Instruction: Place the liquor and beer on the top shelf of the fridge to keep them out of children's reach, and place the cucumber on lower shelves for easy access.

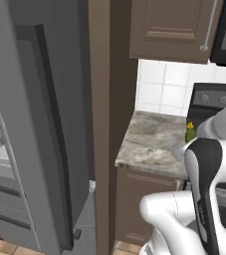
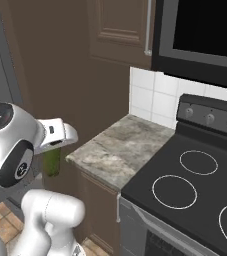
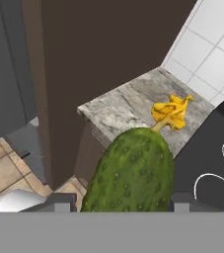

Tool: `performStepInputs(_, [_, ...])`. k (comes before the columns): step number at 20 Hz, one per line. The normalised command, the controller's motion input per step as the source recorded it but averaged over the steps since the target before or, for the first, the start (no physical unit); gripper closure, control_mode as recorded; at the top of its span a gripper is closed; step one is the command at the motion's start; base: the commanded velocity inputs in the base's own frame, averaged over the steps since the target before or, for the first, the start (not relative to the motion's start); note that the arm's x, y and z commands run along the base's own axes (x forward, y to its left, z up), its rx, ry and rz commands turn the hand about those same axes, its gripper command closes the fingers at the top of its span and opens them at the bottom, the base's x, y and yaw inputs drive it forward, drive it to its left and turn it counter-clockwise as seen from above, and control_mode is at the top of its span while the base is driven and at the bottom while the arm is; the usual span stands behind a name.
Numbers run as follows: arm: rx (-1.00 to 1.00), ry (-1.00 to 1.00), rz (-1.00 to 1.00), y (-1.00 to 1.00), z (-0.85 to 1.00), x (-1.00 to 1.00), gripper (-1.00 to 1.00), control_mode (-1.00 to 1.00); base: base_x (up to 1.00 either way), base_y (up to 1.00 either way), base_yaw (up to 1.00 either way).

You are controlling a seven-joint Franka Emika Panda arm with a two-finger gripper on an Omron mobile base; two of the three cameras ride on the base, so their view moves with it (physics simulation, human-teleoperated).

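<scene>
1. Far left in the left base view: fridge [image 1: 40, 139] with a dark grey door swung open, long vertical handle [image 1: 52, 124] down its face, light grey interior drawers [image 1: 5, 209] visible at the picture's left edge.
2. Just right of the fridge: tall brown cabinet panel [image 1: 102, 124], then a short marble-patterned counter [image 1: 154, 144] backed by white wall tiles [image 1: 164, 84], with a brown upper cabinet [image 1: 171, 27] above.
3. Farther right, in the right base view: black stovetop [image 2: 185, 190] with white burner rings, touching the counter's right edge, under a dark microwave [image 2: 205, 35].
4. White arm folded tightly above its base, elbow raised, forearm reaching left towards the brown panel, hand [image 2: 55, 134] held level in front of the counter's left end, above the tiled floor [image 2: 0, 220].
5. Cucumber [image 3: 130, 173] clamped between the two dark fingertips [image 3: 64, 201], gripper [image 3: 119, 202] closed on it; green warty body hanging below the hand, also seen as a green shape [image 2: 51, 162] in the right base view.
6. Yellow withered blossom [image 3: 171, 111] at the cucumber's far tip, pointing towards the counter in the hand view.
7. Cucumber held in the air, clear of counter and fridge alike.
</scene>
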Motion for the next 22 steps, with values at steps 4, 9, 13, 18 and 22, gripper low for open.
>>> performStepInputs(4, [0.0, 0.0, 0.0, 0.0, 0.0, 0.0, 1.0, 1.0, -1.0, 0.0, 0.12])
performStepInputs(9, [0.0, 0.0, 0.0, 0.0, 0.0, 0.0, 1.0, 1.0, -0.89, 0.25, 0.33])
performStepInputs(13, [0.0, 0.0, 0.0, 0.0, 0.0, 0.0, 1.0, 1.0, -0.4, 0.57, 0.53])
performStepInputs(18, [0.0, 0.0, 0.0, 0.0, 0.0, 0.0, 1.0, 1.0, -0.03, 0.64, 0.66])
performStepInputs(22, [0.0, 0.0, 0.0, 0.0, 0.0, 0.0, 1.0, 1.0, 0.18, 0.77, 0.56])
